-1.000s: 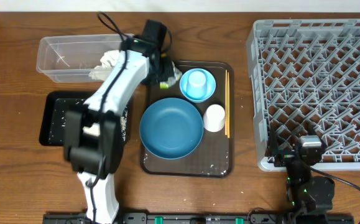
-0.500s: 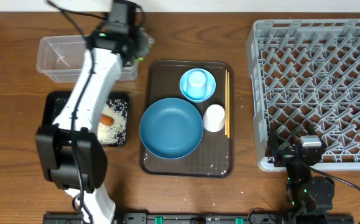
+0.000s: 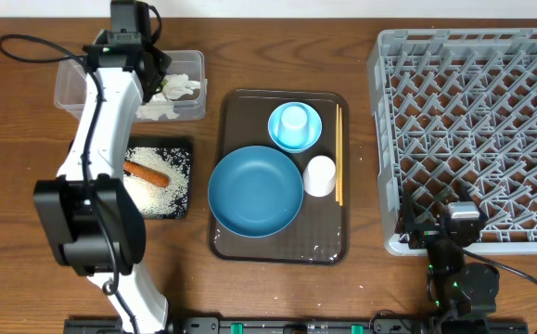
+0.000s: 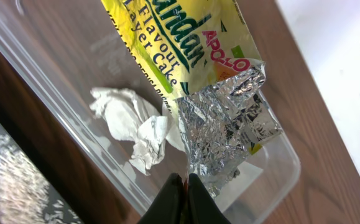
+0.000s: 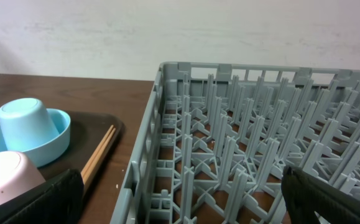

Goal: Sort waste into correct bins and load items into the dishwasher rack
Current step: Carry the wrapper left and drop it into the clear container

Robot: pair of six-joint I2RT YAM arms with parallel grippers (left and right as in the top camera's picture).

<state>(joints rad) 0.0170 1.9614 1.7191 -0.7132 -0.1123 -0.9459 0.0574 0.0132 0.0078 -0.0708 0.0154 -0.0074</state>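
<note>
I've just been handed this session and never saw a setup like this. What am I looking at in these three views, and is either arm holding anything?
This is a two-armed robot at a wooden table. The overhead view looks straight down. The other two views come from a camera on each wrist.

The left tool is shut on a yellow snack wrapper over the clear tub, where a paper wad lies. Next to the tub, a black tray holds rice and a carrot.

The brown tray in the middle carries a blue bowl, a light-blue cup on a saucer, a white cup and chopsticks.

The right tool is open and empty, by the grey rack.
</note>
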